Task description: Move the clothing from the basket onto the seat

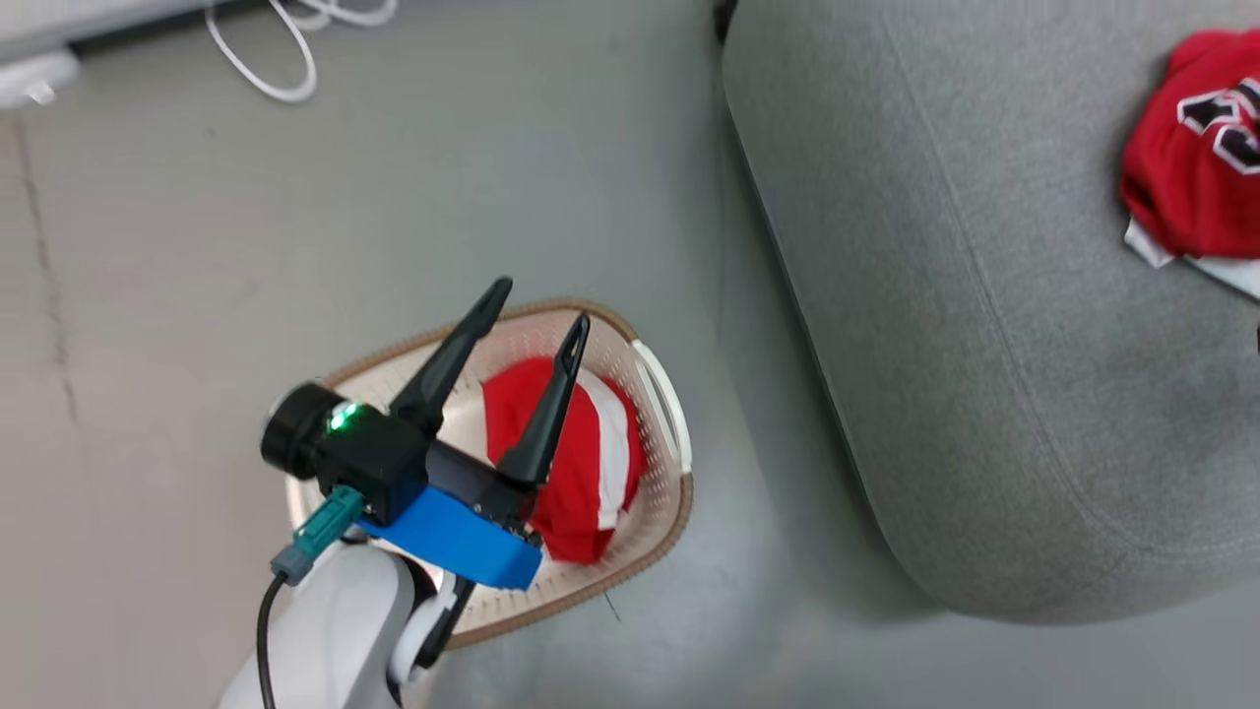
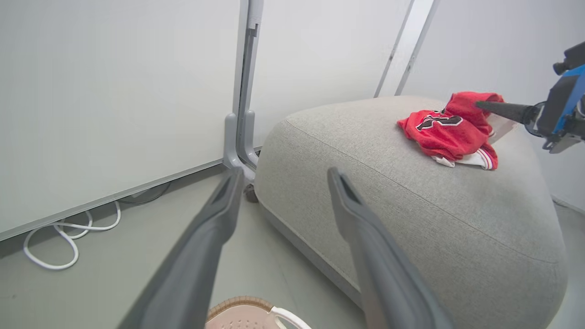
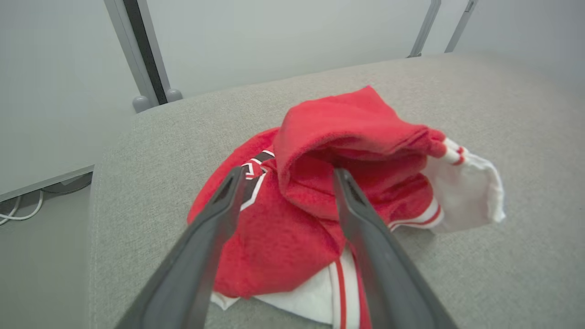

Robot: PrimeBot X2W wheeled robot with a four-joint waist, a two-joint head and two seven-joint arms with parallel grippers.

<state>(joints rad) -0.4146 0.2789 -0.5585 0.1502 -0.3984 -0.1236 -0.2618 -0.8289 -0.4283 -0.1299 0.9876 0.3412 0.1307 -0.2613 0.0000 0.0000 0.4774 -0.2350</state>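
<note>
A red garment with a white stripe (image 1: pixel 581 463) lies crumpled in the cream basket (image 1: pixel 679 492) on the floor. My left gripper (image 1: pixel 543 301) hangs above the basket, open and holding nothing. In the left wrist view its fingers (image 2: pixel 284 173) point toward the grey sofa (image 2: pixel 411 219), and the basket's rim (image 2: pixel 242 304) peeks in at the bottom. The second red garment, with black-and-white lettering (image 1: pixel 1191 167), rests on the sofa (image 1: pixel 984 295). My right gripper (image 3: pixel 288 172) is open just over that garment (image 3: pixel 320 192), one finger on each side of its raised fold. That gripper (image 2: pixel 480 106) also shows at the garment's right side in the left wrist view.
A white cable (image 1: pixel 285 59) loops on the floor by the wall, far from the basket. A grey partition post (image 2: pixel 242 114) stands at the sofa's far corner. A strip of bare floor (image 1: pixel 748 443) separates the basket and the sofa.
</note>
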